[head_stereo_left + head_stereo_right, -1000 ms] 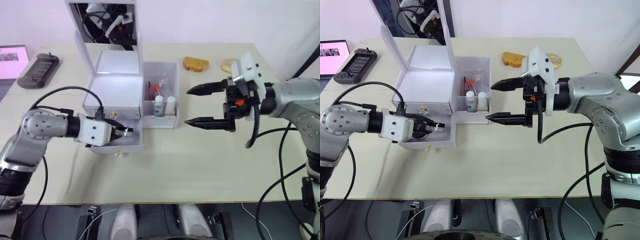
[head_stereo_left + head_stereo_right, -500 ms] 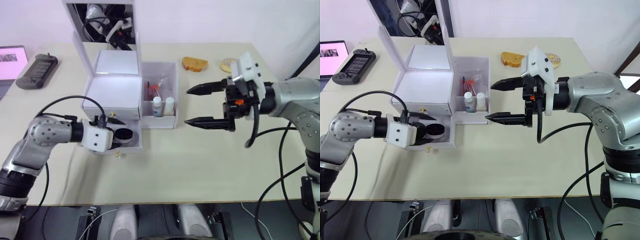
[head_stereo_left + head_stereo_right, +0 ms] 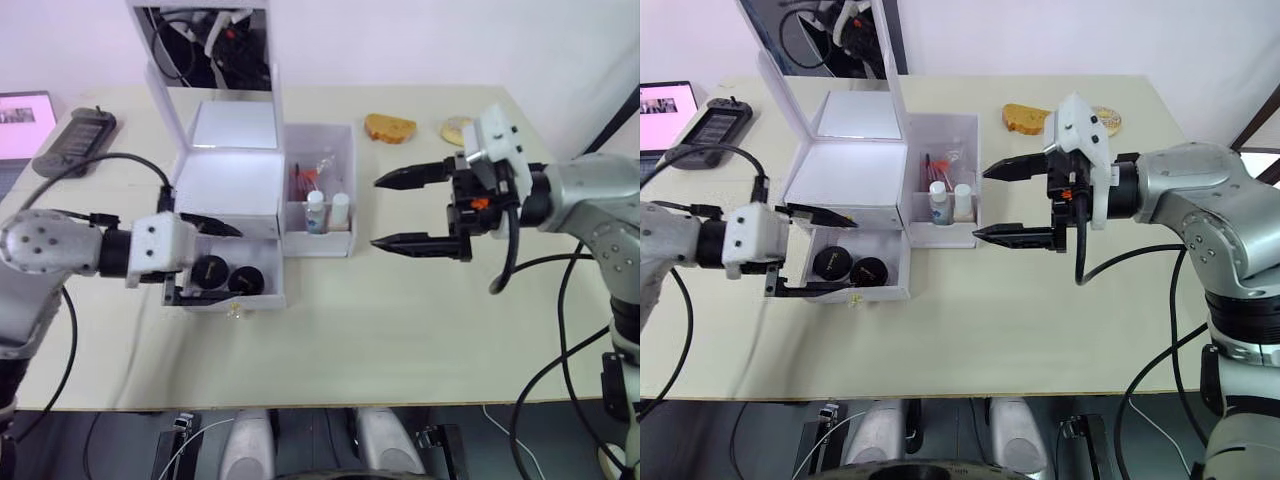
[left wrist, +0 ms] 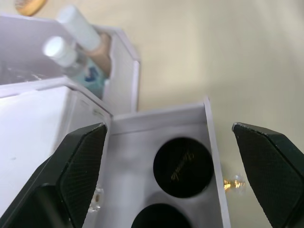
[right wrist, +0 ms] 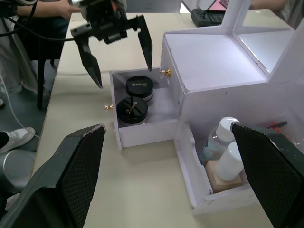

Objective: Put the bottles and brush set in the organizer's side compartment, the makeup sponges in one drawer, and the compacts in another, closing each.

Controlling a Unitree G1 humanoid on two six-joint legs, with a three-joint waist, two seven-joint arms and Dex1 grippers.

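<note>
Two round black compacts (image 3: 226,276), glossy and flat-topped, lie side by side in the pulled-out lower drawer (image 3: 228,296) of the white plastic organizer (image 3: 228,185). Left gripper (image 3: 200,260) hovers over the drawer, fingers spread wide, empty. Right gripper (image 3: 392,212) hangs beside the side compartment (image 3: 322,240), also wide, empty. Both bottles (image 3: 327,212) stand upright inside it, with the brush set (image 3: 306,180) behind them.

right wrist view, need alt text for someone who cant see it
An open lower drawer of a white organizer holds two round black compacts. The left gripper hovers open above it. Two capped bottles stand in the side compartment.
</note>
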